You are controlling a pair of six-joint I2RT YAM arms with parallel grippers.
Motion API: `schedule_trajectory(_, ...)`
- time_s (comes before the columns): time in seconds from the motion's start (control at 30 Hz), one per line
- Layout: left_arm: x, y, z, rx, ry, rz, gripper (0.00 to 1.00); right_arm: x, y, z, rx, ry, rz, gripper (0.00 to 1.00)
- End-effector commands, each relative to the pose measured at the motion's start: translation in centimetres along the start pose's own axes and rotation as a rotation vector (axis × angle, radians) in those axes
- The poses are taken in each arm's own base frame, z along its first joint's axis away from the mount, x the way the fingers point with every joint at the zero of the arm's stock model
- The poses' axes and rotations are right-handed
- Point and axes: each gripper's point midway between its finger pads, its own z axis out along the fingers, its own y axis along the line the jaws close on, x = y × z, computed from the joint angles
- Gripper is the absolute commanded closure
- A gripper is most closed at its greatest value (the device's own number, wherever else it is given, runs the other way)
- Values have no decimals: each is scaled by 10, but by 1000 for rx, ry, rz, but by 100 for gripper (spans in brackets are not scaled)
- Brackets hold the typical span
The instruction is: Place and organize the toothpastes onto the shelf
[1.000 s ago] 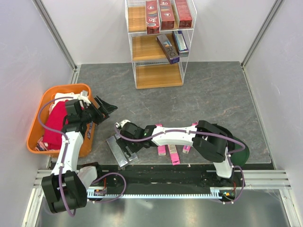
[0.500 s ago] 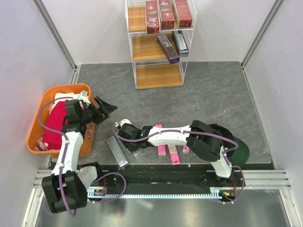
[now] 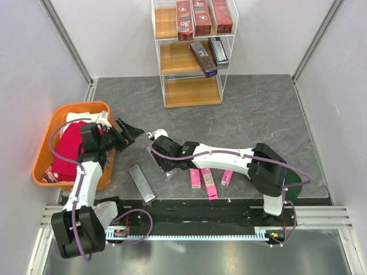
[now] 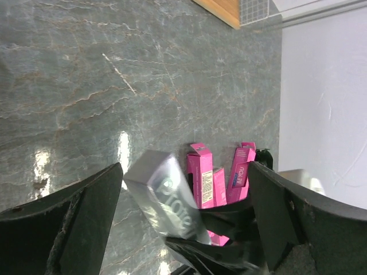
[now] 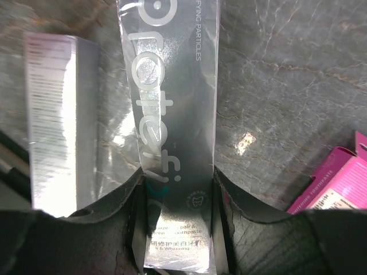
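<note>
1. The right gripper is found clamped on a silver toothpaste box. One finger is pressed against each long side near the box's nearer end. The lettered face is turned up towards the wrist camera.
2. A second silver box is seen lying on the table just to the left of the held box. It is roughly parallel to the held box and apart from the fingers.
3. Three pink boxes are noted flat on the table behind the right gripper, beside its forearm. A corner of one is visible at the lower right of the right wrist view.
4. The left gripper is held with its jaws spread wide and nothing between them. It is positioned just beside the orange tub, in which a red cloth is lying. The held silver box is framed between its fingers in the left wrist view.
5. The shelf is located well ahead of both grippers. Three red boxes are stored on its top tier and two dark boxes on its middle tier.
</note>
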Motion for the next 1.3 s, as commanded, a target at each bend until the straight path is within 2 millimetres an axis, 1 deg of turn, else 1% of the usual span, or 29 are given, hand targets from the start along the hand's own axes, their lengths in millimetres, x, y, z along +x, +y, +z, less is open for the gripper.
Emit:
schedule_trajectory(0.0,17,3,7,2,44,-92,3,-36,15,-34,-65,-111,23,72)
schedule_trajectory(0.13,24,-7,20,12,66,-81,3,-48,19,-47,-93,-142,42,73)
schedule_trajectory(0.17,31,-12,24,24,88,-70,3,-51,20,-52,-97,-150,46,73)
schedule_trajectory(0.2,34,-12,28,17,100,-76,3,-52,21,-54,-100,-157,48,73)
schedule_trajectory(0.27,39,-16,33,19,111,-70,3,-58,18,-60,-91,-177,56,73)
schedule_trajectory(0.3,46,-20,36,26,137,-64,4,-60,17,-63,-88,-186,65,73)
schedule_trajectory(0.4,53,-29,41,43,151,-54,4,-66,12,-69,-69,-211,84,73)
schedule_trajectory(0.5,59,-34,44,53,167,-56,8,-70,8,-72,-55,-226,97,73)
schedule_trajectory(0.53,62,-35,45,55,175,-61,12,-70,7,-73,-50,-231,104,73)
schedule_trajectory(0.57,60,-40,46,79,164,-45,14,-70,5,-73,-43,-231,108,73)
schedule_trajectory(0.6,60,-42,46,84,163,-47,16,-71,2,-73,-26,-239,112,72)
schedule_trajectory(0.67,59,-45,45,97,155,-45,25,-71,-1,-72,-13,-239,117,72)
schedule_trajectory(0.7,58,-46,45,102,150,-49,32,-70,-3,-71,-4,-241,122,71)
schedule_trajectory(0.73,58,-47,44,106,147,-48,42,-70,-4,-71,0,-241,124,71)
schedule_trajectory(0.83,57,-50,44,117,144,-51,57,-72,-6,-70,8,-246,134,68)
schedule_trajectory(0.97,56,-53,44,128,142,-54,61,-76,-7,-72,4,-257,138,61)
schedule_trajectory(1.0,55,-53,44,130,141,-52,65,-78,-8,-72,4,-260,143,53)
schedule_trajectory(1.07,55,-54,45,135,140,-51,69,-81,-8,-75,-9,-267,150,47)
schedule_trajectory(1.1,54,-55,44,138,141,-51,74,-82,-11,-76,-7,-269,156,43)
schedule_trajectory(1.17,52,-58,45,146,137,-52,75,-84,-11,-77,-20,-273,164,38)
schedule_trajectory(1.2,52,-58,45,147,138,-55,77,-85,-14,-78,-21,-274,175,33)
schedule_trajectory(1.27,50,-61,46,158,137,-55,81,-87,-12,-79,-60,-275,191,29)
